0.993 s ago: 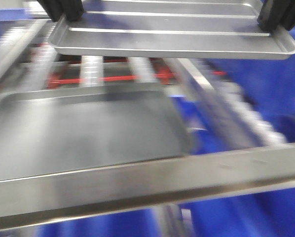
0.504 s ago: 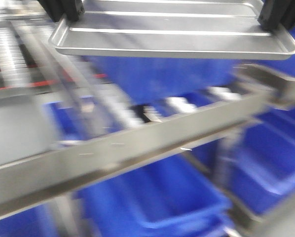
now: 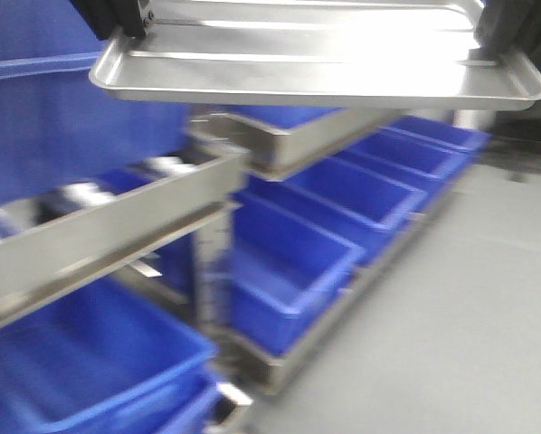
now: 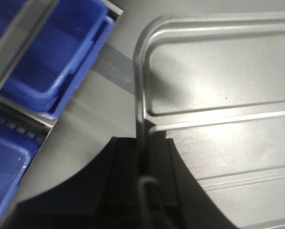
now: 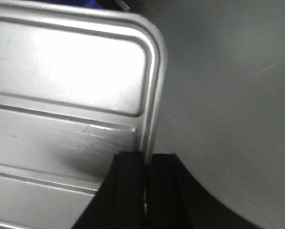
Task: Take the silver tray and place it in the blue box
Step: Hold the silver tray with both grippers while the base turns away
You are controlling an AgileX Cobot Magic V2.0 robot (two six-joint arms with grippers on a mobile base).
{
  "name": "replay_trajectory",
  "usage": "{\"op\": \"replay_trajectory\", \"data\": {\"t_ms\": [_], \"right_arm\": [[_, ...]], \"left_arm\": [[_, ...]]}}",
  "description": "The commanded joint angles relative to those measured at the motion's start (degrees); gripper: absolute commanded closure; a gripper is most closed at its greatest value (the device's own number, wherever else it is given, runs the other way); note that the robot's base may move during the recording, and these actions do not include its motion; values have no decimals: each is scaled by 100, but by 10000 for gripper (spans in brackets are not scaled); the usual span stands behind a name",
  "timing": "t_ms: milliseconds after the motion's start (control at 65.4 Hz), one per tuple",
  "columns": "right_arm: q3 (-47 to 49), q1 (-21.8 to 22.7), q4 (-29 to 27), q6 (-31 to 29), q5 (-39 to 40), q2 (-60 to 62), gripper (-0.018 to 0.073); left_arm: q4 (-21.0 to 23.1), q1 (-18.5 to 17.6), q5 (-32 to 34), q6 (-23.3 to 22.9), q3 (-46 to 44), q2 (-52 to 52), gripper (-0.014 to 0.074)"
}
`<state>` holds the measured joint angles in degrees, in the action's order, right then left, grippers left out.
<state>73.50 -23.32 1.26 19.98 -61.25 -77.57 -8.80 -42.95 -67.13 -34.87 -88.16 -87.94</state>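
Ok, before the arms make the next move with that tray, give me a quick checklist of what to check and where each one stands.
1. Left end effector clamped on the rim of the shiny rectangular silver metal tray: ok.
2. Right end effector clamped on the opposite rim: ok.
3. Tray held about level: ok.
4. Tray lined up over a large blue plastic crate: not ok; the wrist views show grey floor past both rims.
5. Nearby crates empty: ok, for those whose insides show.
6. Clearance from the steel rack rail: cannot tell; the front view is blurred.
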Motion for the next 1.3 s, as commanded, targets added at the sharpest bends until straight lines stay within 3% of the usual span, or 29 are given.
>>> {"op": "replay_trajectory", "data": {"t_ms": [0, 1284], "right_arm": [[225, 15, 317, -98, 168, 221, 503], [225, 15, 317, -98, 168, 221, 503]], "left_arm": [[-238, -43, -23, 99, -182, 249, 701], [-238, -43, -23, 99, -182, 249, 701]]}}
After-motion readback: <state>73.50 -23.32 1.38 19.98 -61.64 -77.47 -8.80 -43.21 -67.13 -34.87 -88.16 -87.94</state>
